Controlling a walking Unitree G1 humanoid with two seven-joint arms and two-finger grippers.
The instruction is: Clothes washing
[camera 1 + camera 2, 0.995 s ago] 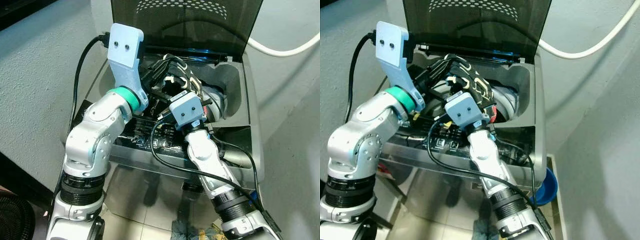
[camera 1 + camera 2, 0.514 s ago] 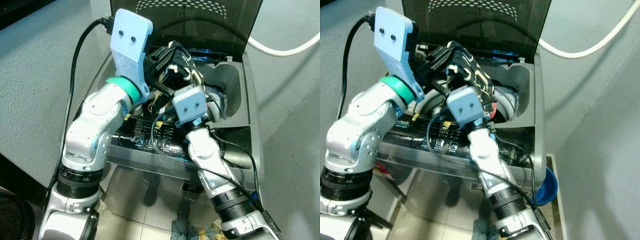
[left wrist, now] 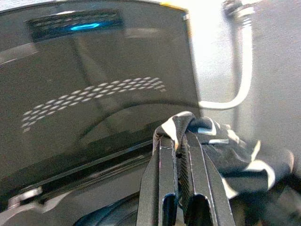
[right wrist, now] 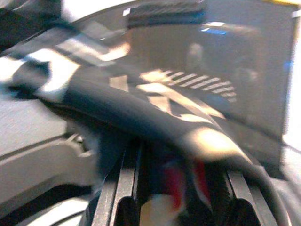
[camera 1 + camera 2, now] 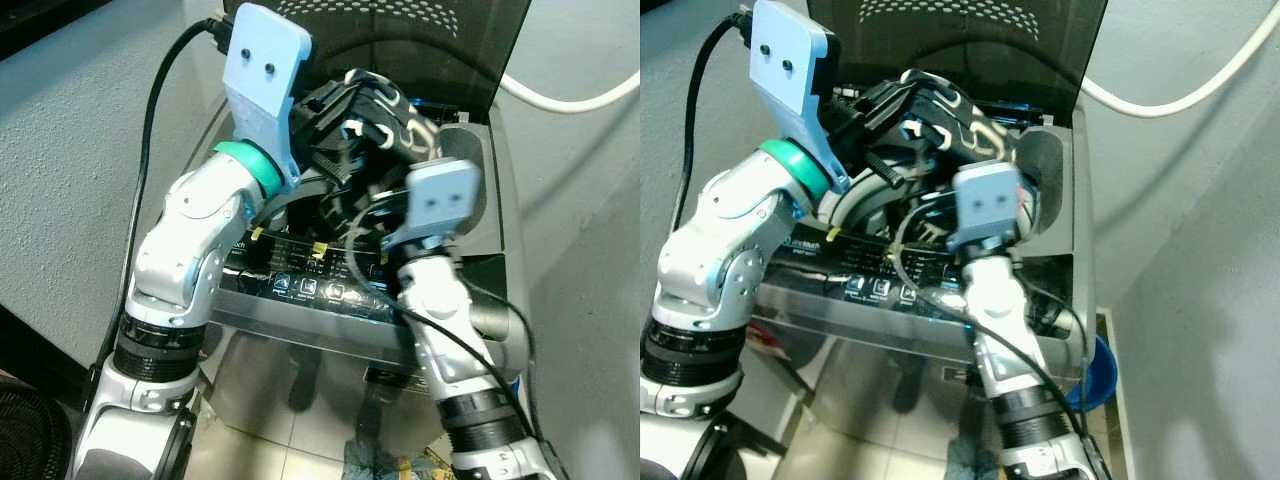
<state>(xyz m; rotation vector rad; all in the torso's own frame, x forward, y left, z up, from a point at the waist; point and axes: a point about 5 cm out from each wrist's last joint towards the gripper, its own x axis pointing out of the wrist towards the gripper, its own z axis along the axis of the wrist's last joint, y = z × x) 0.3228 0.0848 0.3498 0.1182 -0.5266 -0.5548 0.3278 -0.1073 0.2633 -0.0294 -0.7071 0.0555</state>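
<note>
Washing machine [image 5: 495,250]: top-loader against a grey wall, dark tinted lid [image 5: 400,45] standing upright at the back edge; control panel [image 5: 300,285] with white icons along the front edge
Garment [image 5: 385,115]: black cloth with white markings, bunched and held up above the drum opening, toward the back edge just in front of the lid; a patch of red shows in the right wrist view
Left gripper [image 3: 179,162]: raised over the opening from the machine's left side; jaws narrow, pinched together on a fold of the garment, cloth spilling out past the fingertips
Right gripper [image 4: 174,188]: reaching up from the front edge, under the hanging cloth; view blurred, the garment draped across the fingers [image 4: 129,188]; cannot tell whether the jaws grip it or how far apart they stand
Left arm [image 5: 195,250]: silver, green ring at the wrist, pale blue camera mount [image 5: 262,65] on top with a black cable [image 5: 150,130]
Hose [image 5: 570,100]: white, curving along the wall behind the right rear corner
Floor [image 5: 280,430]: pale tiles in front of the machine; blue basin [image 5: 1098,365] by the right side
</note>
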